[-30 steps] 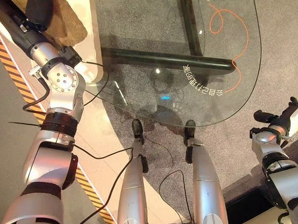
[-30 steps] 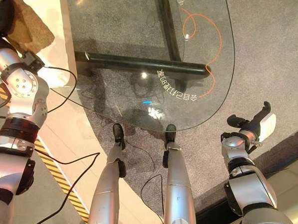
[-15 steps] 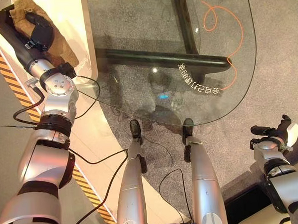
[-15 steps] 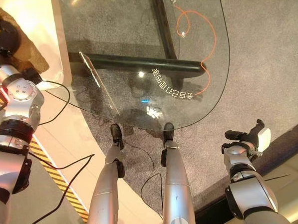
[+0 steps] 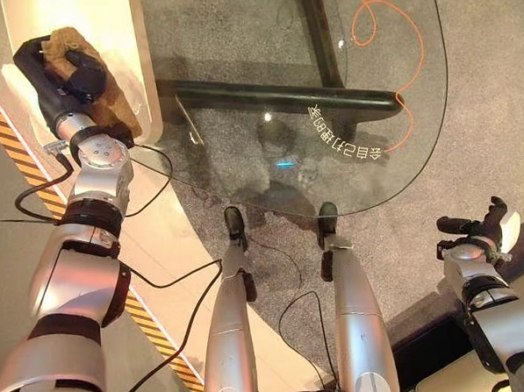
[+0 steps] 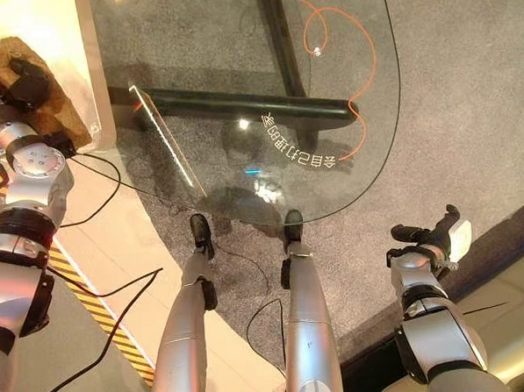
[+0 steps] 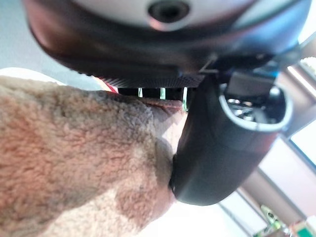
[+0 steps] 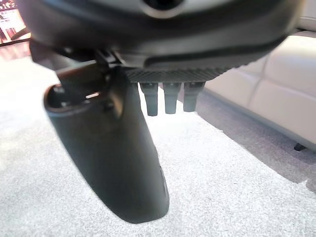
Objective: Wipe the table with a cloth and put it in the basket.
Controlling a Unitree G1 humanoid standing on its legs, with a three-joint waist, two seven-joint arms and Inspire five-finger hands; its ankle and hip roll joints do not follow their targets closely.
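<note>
A brown fuzzy cloth (image 5: 63, 41) lies bunched on a white ledge (image 5: 123, 28) at the far left, beside the glass table (image 5: 238, 65). My left hand (image 5: 78, 76) is on the cloth with its fingers curled into it. In the left wrist view the thumb (image 7: 217, 148) presses against the cloth (image 7: 74, 158). At the lower right my right hand (image 5: 475, 229) hangs off the table over the grey carpet. Its fingers (image 8: 170, 96) are straight and hold nothing.
The glass top has a rounded near edge, an orange line (image 5: 407, 74) and white print on it. A black beam (image 5: 274, 97) of its frame runs beneath. Yellow-and-black tape (image 5: 155, 329) marks the floor on the left. A pale sofa (image 8: 266, 84) stands near my right hand.
The whole picture has shifted. My left hand has lowered the cloth onto the white ledge. My right hand has dropped a little.
</note>
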